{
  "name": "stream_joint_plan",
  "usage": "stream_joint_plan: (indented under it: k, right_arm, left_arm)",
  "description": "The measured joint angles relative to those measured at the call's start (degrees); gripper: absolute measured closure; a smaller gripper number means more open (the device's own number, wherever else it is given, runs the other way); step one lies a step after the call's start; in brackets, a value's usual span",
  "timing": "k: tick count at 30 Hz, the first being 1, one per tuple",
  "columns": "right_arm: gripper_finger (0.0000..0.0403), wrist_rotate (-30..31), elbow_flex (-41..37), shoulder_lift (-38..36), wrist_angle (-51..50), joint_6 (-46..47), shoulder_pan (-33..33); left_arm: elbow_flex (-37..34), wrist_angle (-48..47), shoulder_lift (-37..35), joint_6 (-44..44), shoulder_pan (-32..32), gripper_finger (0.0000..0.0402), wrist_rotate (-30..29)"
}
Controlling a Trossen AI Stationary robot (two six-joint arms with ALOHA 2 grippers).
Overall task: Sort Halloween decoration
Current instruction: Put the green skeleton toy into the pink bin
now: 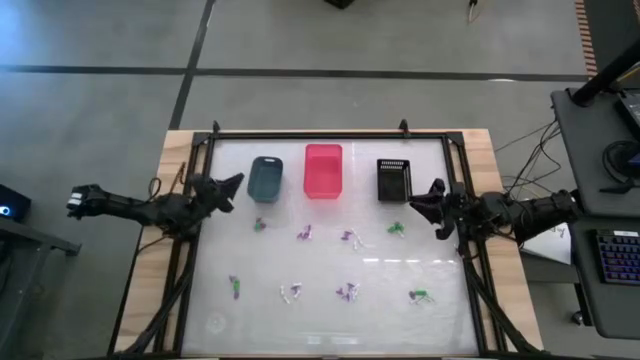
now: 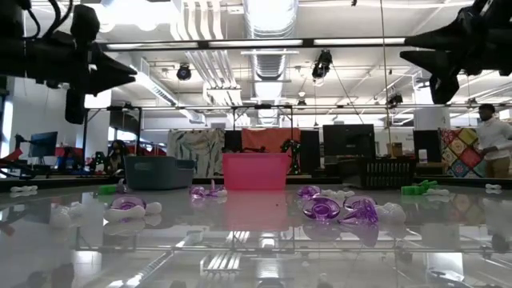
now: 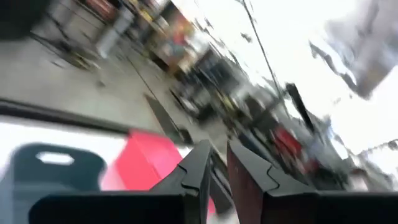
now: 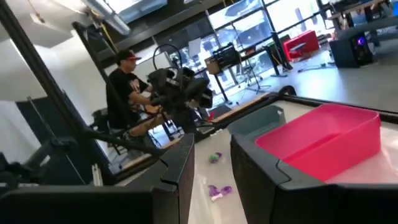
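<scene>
1. Left wrist view: your left gripper [image 3: 216,171] had its fingers nearly together, just a thin slit between them, nothing held. Past the tips you had the pink bin [image 3: 146,162] and the blue-grey bin [image 3: 53,171] in blur.
2. Right wrist view: your right gripper [image 4: 211,165] had a clear gap between its fingers, also empty. Through that gap, a purple trinket [image 4: 219,191] and a green-and-purple one [image 4: 215,157] lay on the table. The pink bin [image 4: 320,134] sat beside the fingers, the blue-grey bin [image 4: 261,118] behind it.
3. High view: left gripper [image 1: 232,186] was raised at the table's left edge, tips pointing toward the blue-grey bin [image 1: 266,178]. Right gripper [image 1: 425,198] was raised at the right edge, just beside the black bin [image 1: 393,180]. Neither touched a bin or a trinket.
4. Bins stood in a row along the far side: blue-grey, pink [image 1: 323,170], black.
5. Halloween decoration [image 1: 305,234]: all of it loose on the clear tabletop [image 1: 330,325], in two rough rows nearer than the bins. You could see purple, green and white pieces, in small clusters. No piece showed inside any bin.
6. Low view: purple ring-shaped trinkets [image 2: 340,210] lay closest to the camera, white and green ones further out to both sides.
7. Background: a person in a dark cap [image 4: 127,87] sat beyond the table.
</scene>
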Motion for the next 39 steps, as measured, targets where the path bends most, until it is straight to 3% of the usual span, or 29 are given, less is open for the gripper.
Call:
stream_joint_plan:
  k: [4, 10, 13, 19, 24, 33, 39]
  right_arm:
    - [0.0307, 7.36, 5.54, 4.43, -5.59, 7.11, -0.23]
    - [0.0307, 14.13, 17.12, 13.23, -30.60, 23.23, -0.32]
    - [0.0307, 14.28, 22.63, 17.74, -40.70, 27.37, -0.33]
    - [0.0307, 13.15, 29.28, 25.27, -48.78, 33.78, -0.33]
    - [0.0307, 8.46, 31.72, 28.85, -52.23, 39.32, -0.55]
    - [0.0307, -2.53, 31.90, 31.99, -53.72, 45.21, -0.55]
    - [0.0307, -2.86, 31.85, 34.05, -52.17, 42.58, -0.55]
  left_arm:
    - [0.02, 2.45, 2.40, 2.48, 0.00, 0.0364, 1.76]
    - [0.45, 7.38, 8.00, 9.27, -0.02, 0.0364, 7.90]
    - [4.18, 4.48, 10.69, 14.58, -0.02, 0.0364, 11.68]
    - [13.40, -16.16, 15.09, 11.62, -0.02, 0.0364, 12.71]
    - [19.18, -29.89, 18.82, 8.06, -0.02, 0.0364, 13.25]
    - [25.83, -30.04, 26.37, 15.31, -0.02, 0.0364, 13.84]
    - [29.52, -30.02, 33.06, 17.59, -0.02, 0.0364, 13.68]
